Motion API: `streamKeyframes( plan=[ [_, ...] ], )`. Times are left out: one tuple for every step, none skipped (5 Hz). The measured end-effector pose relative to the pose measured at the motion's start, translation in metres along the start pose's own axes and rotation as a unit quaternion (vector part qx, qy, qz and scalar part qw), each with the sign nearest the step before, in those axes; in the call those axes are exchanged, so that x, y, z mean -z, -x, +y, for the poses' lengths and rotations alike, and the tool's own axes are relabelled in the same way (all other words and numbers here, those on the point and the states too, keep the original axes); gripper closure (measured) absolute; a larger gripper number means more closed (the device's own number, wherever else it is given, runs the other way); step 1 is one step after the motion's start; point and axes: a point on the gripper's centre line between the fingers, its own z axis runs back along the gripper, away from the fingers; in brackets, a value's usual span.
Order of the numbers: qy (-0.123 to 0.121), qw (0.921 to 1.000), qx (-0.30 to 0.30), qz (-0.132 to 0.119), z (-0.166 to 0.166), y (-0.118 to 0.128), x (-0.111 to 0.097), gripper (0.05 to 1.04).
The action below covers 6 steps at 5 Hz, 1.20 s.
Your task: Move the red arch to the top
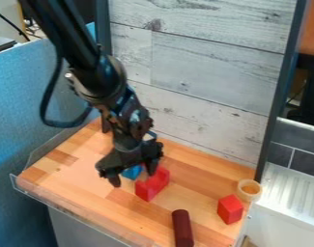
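The gripper [133, 175] hangs over the left-middle part of the wooden table, its two fingers spread wide apart. The red arch [154, 184] rests on the wood just right of and below the gripper. The right finger overlaps the arch's upper left end in the view; whether they touch I cannot tell. A blue block [131, 172] shows between the two fingers, partly hidden by the gripper.
A dark red cylinder [182, 228] lies near the front edge. At the right are a red block [230, 209] and a small round wooden piece [249, 190]. A plank wall [204, 96] stands behind the table [75, 181], and a clear rim runs along its front-left edge.
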Motion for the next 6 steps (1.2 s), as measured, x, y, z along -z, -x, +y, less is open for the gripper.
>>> streamKeyframes(
  plan=[
    [-0.024,0.9994,-0.023,0.01,-0.001,0.005,0.011,0.083],
    [-0.047,0.9969,-0.058,0.026,0.001,0.006,0.02,0.083],
    [-0.059,0.9935,-0.088,0.04,-0.001,0.006,0.025,0.083],
    [-0.062,0.9924,-0.1,0.037,-0.008,0.001,0.028,0.083],
    [-0.063,0.9917,-0.105,0.04,-0.015,0.003,0.035,0.083],
    [-0.07,0.9906,-0.108,0.045,-0.015,0.006,0.039,0.14]
  ],
)
